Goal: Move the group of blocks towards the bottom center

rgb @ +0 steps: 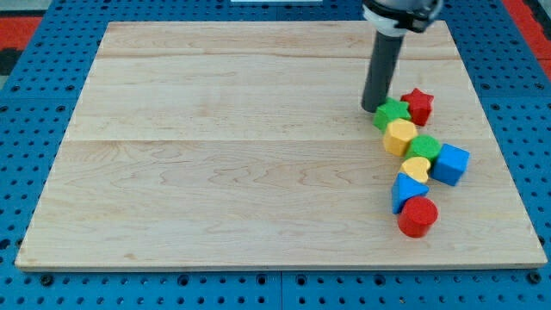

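Observation:
Several blocks lie bunched in a chain at the view's right on the wooden board (215,155). From the top: a red star (419,104), a green star (392,113), a yellow hexagon (399,136), a green block (424,145), a blue cube (450,164), a yellow heart (417,168), a blue triangle (407,191) and a red cylinder (418,216). My tip (374,108) stands at the top left of the chain, touching or nearly touching the green star.
The board rests on a blue perforated table (34,172). The arm's dark mount (398,13) shows at the view's top, above the rod. The board's right edge runs a little right of the blue cube.

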